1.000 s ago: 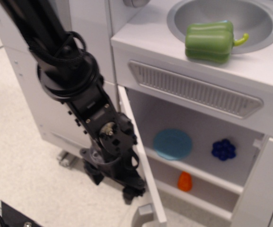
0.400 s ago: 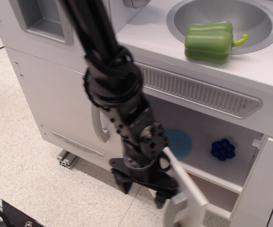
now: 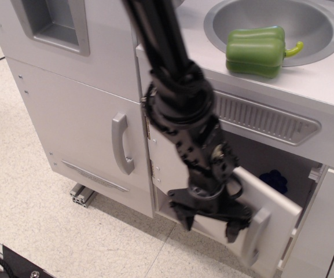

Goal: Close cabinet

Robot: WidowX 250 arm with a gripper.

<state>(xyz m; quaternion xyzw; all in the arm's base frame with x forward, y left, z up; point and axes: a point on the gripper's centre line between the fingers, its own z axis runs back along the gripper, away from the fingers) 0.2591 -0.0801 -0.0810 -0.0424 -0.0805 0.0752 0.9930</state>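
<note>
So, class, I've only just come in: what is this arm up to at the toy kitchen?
The black robot arm's gripper is pressed against the outside of the cabinet door, swinging it shut. The door is partly closed, with a gap showing the dark inside and a blue object. A green pepper rests on the rim of the sink above.

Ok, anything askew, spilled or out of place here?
Only the green pepper, perched on the rim of the sink rather than inside it. The cabinet door is partly open, with the gripper against it. No spills or damage visible.
</note>
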